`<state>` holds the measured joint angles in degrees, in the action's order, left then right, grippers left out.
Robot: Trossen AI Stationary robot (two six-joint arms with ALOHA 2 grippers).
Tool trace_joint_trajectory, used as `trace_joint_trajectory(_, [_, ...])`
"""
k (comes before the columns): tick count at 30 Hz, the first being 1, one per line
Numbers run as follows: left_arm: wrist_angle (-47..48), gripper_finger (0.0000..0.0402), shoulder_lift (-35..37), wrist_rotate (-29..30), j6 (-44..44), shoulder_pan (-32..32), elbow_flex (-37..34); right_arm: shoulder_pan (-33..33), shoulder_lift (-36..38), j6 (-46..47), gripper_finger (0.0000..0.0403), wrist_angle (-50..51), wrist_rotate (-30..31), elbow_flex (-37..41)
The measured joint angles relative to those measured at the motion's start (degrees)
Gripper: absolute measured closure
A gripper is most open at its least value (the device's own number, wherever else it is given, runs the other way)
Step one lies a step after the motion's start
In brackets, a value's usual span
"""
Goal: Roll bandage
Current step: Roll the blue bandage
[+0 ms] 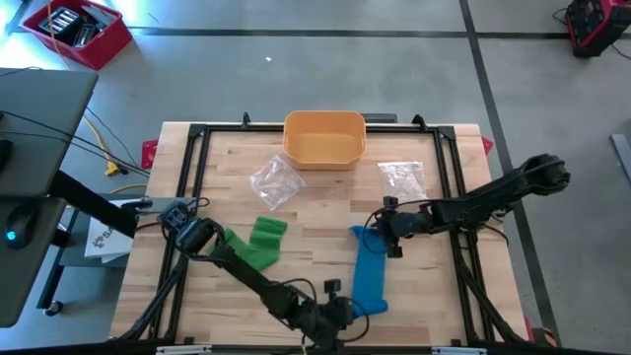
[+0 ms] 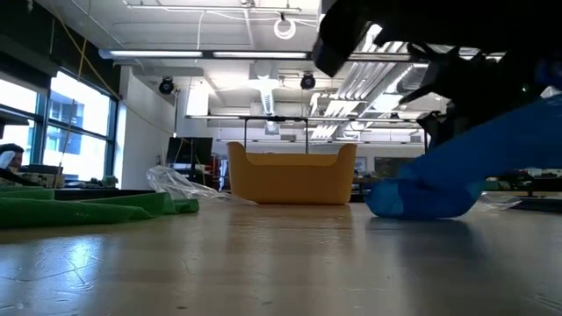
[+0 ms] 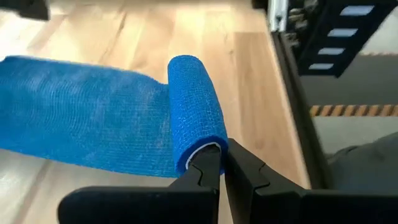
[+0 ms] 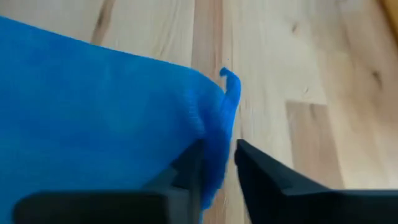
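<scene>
Blue bandage (image 1: 372,271): stretches over the wooden surface (image 1: 325,212) as a long strip running from mid-surface toward the near edge, right of centre; its near end is wound into a roll (image 3: 194,112), the rest sloping up to it from the wood.
Left gripper (image 1: 338,306): at the near edge beside the roll; in the left wrist view its fingers (image 3: 205,171) are pressed together on the end of the roll, at the pale core.
Right gripper (image 1: 380,234): at the far, loose end of the strip; in the right wrist view the two fingers (image 4: 252,158) stand a little apart with the blue edge between them. Whether they are pinching the cloth or just straddling it is hard to tell.
Hidden parts: from above, the dark wrist of each arm covers its fingertips, so the grip shows only in the wrist views. In the low view the right arm and the blue bandage (image 2: 457,167) fill the right side, and the roll cannot be picked out.
Green bandage (image 1: 258,242): on the left half, partly under the left arm; its shape there is unclear.
Orange bin (image 1: 324,138): at the far edge, centre.
Clear plastic bags: one (image 1: 274,182) near the bin's left side, one (image 1: 402,178) to its right; contents cannot be made out.
</scene>
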<state>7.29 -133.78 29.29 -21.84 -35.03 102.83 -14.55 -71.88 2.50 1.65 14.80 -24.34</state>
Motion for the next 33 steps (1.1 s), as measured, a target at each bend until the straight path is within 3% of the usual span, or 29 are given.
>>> trace_joint_trajectory(4, [-1.90,0.0397,0.00,-2.04,-0.40,0.53,0.00,0.00,-1.37,-0.02,0.0251,-0.04,-0.26,0.00])
trace_joint_trajectory(7, [-1.86,0.0396,0.00,-2.04,-0.45,0.51,0.00,-0.47,-0.74,-0.02,0.0230,-0.12,-0.36,0.00])
trace_joint_trajectory(14, [-1.72,0.0395,-0.02,-2.00,-1.53,0.36,0.00,-4.51,0.05,-2.49,0.0225,-0.72,-4.83,0.00])
trace_joint_trajectory(29, [-1.66,0.0394,-0.07,-1.76,-2.02,0.42,0.00,-12.21,-2.39,11.95,0.0229,-5.96,-0.78,0.00])
trace_joint_trajectory(33, [-1.64,0.0394,-0.07,-1.76,-2.04,0.42,0.00,-16.30,-5.47,14.28,0.0230,-10.37,3.89,-0.02])
